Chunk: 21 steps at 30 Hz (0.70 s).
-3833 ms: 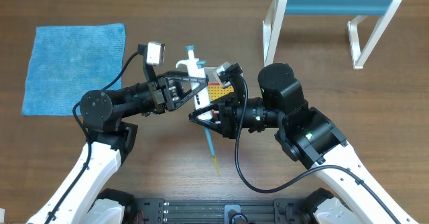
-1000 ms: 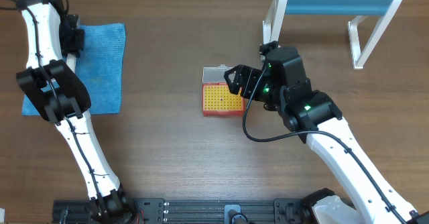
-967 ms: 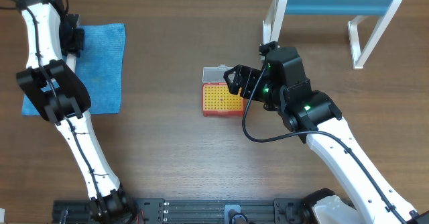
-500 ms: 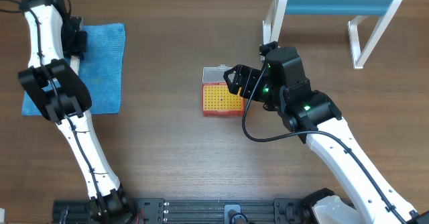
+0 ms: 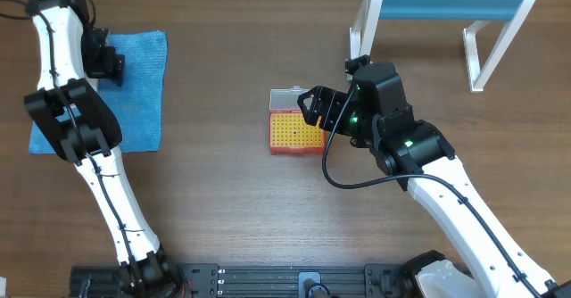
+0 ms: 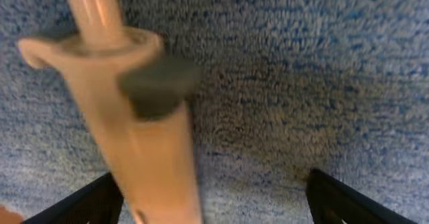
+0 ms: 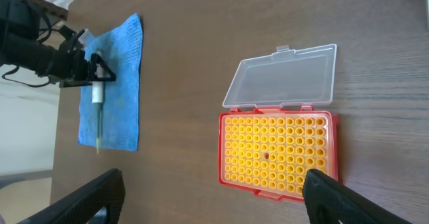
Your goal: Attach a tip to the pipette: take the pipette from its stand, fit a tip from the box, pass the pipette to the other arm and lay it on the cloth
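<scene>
The white plastic pipette lies on the blue fuzzy cloth. The orange box of tips sits open, well apart.

Bright and even from overhead in the top view, with soft, short shadows thrown beside the arms onto the brown surface. Heavily blurred at close range in the left wrist view: smeared and out of focus on the pipette, a little crisper on the cloth weave behind, dimmer overall. Sharp in the right wrist view, with a pale sheen across the wood, light caught on the clear lid of the tip box, blown out white at one corner, dark and soft-edged on the near fingers.
</scene>
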Each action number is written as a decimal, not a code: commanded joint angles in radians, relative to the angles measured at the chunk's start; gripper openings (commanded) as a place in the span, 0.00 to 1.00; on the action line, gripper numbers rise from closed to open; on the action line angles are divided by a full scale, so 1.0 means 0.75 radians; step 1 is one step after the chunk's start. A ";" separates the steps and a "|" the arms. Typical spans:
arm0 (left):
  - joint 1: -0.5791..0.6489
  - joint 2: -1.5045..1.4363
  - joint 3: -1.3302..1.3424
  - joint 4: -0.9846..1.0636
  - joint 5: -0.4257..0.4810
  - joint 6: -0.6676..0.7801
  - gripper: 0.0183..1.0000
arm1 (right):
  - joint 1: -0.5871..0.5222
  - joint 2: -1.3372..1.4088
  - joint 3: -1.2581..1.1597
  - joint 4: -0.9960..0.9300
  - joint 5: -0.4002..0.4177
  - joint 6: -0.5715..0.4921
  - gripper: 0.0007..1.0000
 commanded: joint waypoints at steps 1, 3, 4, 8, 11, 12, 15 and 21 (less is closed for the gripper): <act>0.006 -0.131 0.126 -0.072 -0.038 -0.003 0.88 | 0.005 0.005 0.002 0.021 -0.008 0.014 0.86; 0.004 -0.185 0.181 -0.139 -0.035 -0.016 0.88 | 0.004 0.005 0.002 0.076 0.008 0.009 0.86; 0.002 -0.223 0.207 -0.173 -0.025 -0.034 0.88 | 0.004 0.005 0.002 0.104 0.013 -0.003 0.86; -0.024 -0.388 0.245 -0.293 0.009 -0.094 0.88 | 0.001 -0.016 0.003 0.163 0.174 -0.105 0.87; -0.048 -0.546 0.231 -0.350 0.043 -0.199 0.88 | 0.001 -0.074 0.003 0.162 0.427 -0.220 0.86; -0.056 -0.604 0.222 -0.350 0.084 -0.199 0.88 | 0.001 -0.103 0.004 0.161 0.511 -0.252 0.87; -0.084 -0.789 0.193 -0.350 0.249 -0.200 0.88 | 0.001 -0.207 0.004 0.162 0.760 -0.404 0.87; -0.187 -1.263 -0.082 -0.350 0.359 -0.264 0.88 | 0.002 -0.475 0.004 0.149 0.887 -0.994 0.87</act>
